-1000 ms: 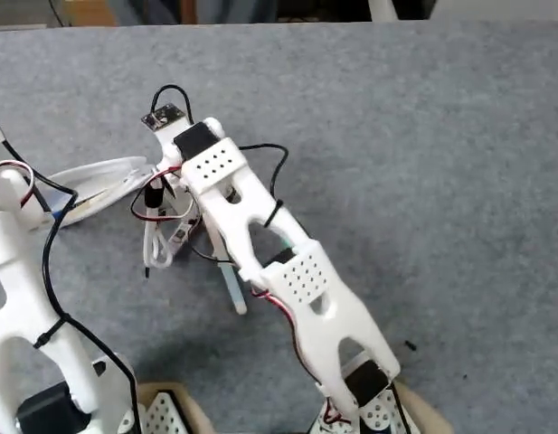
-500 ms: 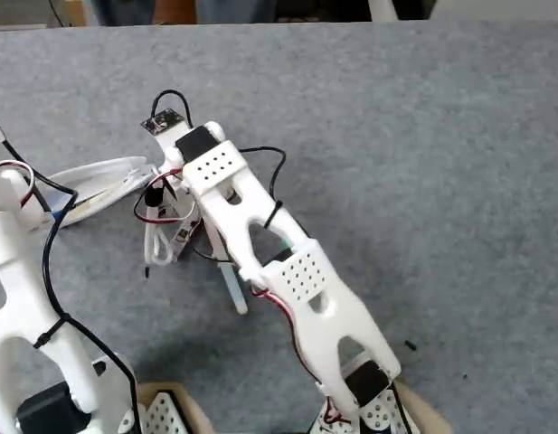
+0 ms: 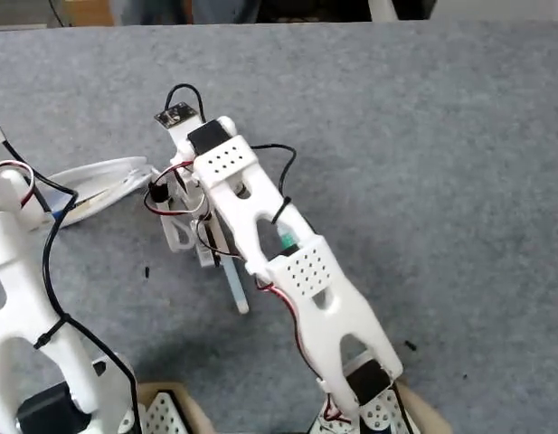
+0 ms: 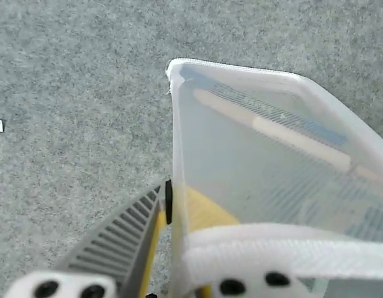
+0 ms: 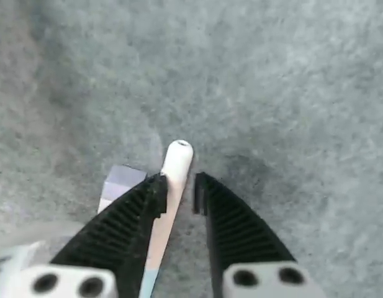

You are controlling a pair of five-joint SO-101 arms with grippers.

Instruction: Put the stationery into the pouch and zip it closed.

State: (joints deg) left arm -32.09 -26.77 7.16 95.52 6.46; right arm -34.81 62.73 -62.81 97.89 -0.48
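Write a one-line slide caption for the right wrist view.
Right gripper, jaws open, straddles a white pen on the grey table.

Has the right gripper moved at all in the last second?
Yes. In the high view the right gripper has shifted away from the pouch and toward the pen.

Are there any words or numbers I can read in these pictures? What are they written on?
None: no word, number or sign can be read in these pictures.
Pouch: see-through, with no print on it that shows.
Pens inside it: any marks on them are too blurred to read.
Pen lying on the grey table: plain, no print visible.
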